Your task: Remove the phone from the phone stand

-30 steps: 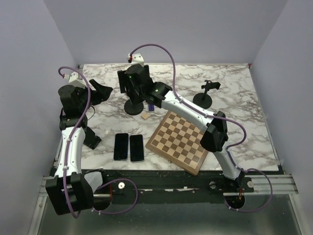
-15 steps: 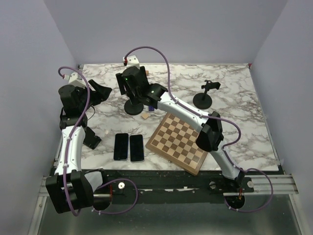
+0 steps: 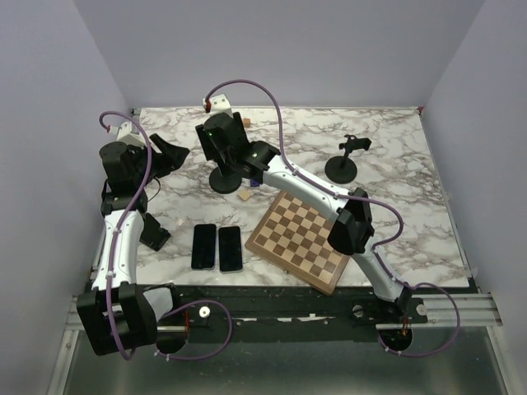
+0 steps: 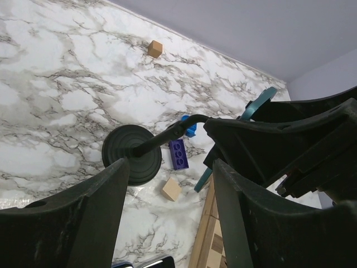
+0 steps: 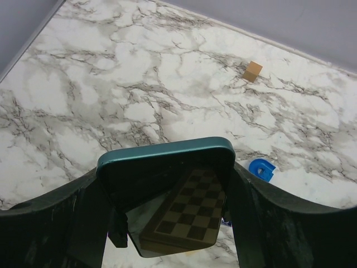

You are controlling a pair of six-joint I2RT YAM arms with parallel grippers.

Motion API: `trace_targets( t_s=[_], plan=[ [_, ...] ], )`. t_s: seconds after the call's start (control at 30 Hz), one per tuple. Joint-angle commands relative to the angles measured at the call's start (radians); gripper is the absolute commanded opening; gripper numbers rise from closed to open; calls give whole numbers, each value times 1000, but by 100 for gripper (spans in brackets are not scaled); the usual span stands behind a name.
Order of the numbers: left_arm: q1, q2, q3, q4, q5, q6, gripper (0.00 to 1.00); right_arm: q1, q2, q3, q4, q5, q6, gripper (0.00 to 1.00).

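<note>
The left gripper [image 4: 170, 178] hangs wide open and empty, just short of the phone stand [image 4: 132, 162]. Its camera shows the stand's round base and neck. The right wrist view shows the teal-cased phone [image 5: 167, 198], clamped by its edges in the right gripper [image 5: 170, 176] at the stand's head.
</note>
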Motion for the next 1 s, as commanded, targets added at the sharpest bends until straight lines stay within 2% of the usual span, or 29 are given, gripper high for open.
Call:
trace_targets(
  t_s=[0.0,0.07,0.13,0.17,0.33,0.43,0.5,0.8,0.97],
  plan=[
    [7,18,-11,23,40,-8,69,10,43,53,-3,31,-21,30],
    [6,27,-14,21,29,-13,69,9,47,59,2,31,-25,13],
    [6,45,-16,25,31,-13,66,8,48,60,6,19,-40,2],
    [6,55,-15,32,42,-14,66,8,46,58,7,17,-45,1],
    [1,105,-16,74,116,-27,63,-14,9,15,30,-71,-32,1],
    [-18,148,-8,113,190,-33,46,-34,-22,-19,44,-152,-13,1],
    [-40,172,2,129,233,-30,44,-48,-37,-43,53,-212,-4,1],
    [-107,176,7,155,273,17,43,-112,-102,-162,128,-416,62,1],
    [-158,175,21,151,264,77,53,-116,-122,-188,147,-458,76,1]
  ],
)
